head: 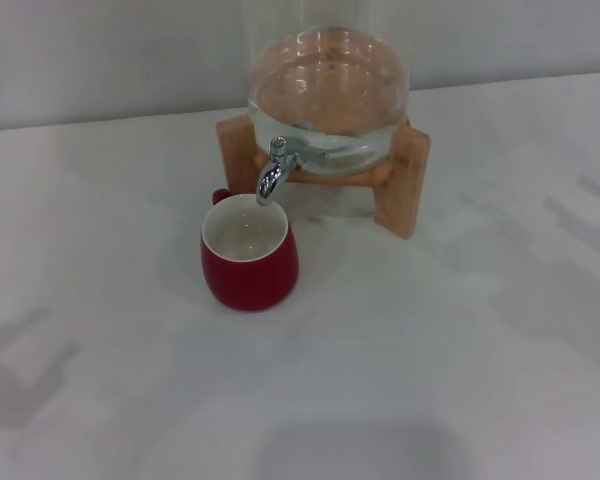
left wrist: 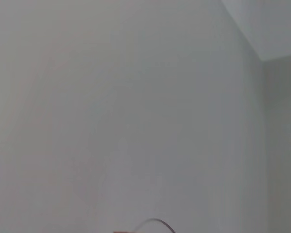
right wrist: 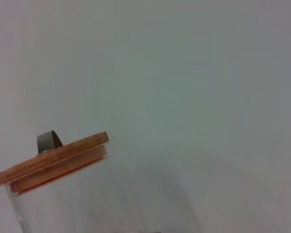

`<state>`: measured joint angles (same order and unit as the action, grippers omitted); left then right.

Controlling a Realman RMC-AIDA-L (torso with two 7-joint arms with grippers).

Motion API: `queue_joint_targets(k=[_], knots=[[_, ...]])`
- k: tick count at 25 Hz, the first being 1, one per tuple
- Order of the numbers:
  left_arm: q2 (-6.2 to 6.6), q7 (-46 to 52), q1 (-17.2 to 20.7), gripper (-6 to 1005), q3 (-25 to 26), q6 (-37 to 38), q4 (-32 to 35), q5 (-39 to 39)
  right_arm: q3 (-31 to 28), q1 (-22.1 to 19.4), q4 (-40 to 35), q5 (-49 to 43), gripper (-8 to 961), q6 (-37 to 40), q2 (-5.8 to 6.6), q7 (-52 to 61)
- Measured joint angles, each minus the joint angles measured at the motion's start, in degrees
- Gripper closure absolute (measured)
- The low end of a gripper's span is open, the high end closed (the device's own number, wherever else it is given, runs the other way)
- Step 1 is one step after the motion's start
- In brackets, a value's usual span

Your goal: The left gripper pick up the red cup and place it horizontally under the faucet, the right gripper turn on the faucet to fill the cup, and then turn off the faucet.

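The red cup (head: pixel 248 254) stands upright on the white table, white inside, its small handle at the far left. Its mouth is right under the spout of the chrome faucet (head: pixel 272 171), which juts from the glass jar (head: pixel 330 95). No water stream shows. Neither gripper is in the head view. The left wrist view shows only a pale wall and a thin curved edge at its border. The right wrist view shows the jar's wooden lid (right wrist: pixel 53 158) and the top of its glass wall, with no fingers of that arm.
The glass jar holds water and rests on a wooden stand (head: pixel 401 178) at the back of the white table (head: pixel 430 350). A grey wall runs behind it.
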<state>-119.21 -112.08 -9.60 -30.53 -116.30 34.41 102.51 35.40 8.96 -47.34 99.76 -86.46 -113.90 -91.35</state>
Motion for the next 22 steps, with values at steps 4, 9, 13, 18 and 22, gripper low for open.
queue_joint_targets(k=[4,9,13,18,22], knots=[[0.16,-0.42,1.54,344,0.24,1.14,-2.19,5.03,0.16,0.0,-0.08,-1.08,188,-0.38,0.0,0.11],[0.11,-0.41,2.2,244,0.24,3.63,-3.66,8.38,0.37,-0.05,-2.54,-3.58,188,-0.6,-0.28,1.61],[0.18,-0.36,1.9,214,0.03,6.6,-3.94,8.33,4.86,-0.53,-9.35,-8.77,188,0.19,-1.13,6.82],[0.12,0.4,1.62,215,-0.3,11.46,-3.71,7.68,19.85,-2.69,-19.61,-11.23,188,7.6,-1.19,14.44],[0.14,2.48,1.43,215,-0.39,14.75,-3.55,6.5,31.82,-6.06,-36.25,-17.89,188,16.08,-1.21,24.76]])
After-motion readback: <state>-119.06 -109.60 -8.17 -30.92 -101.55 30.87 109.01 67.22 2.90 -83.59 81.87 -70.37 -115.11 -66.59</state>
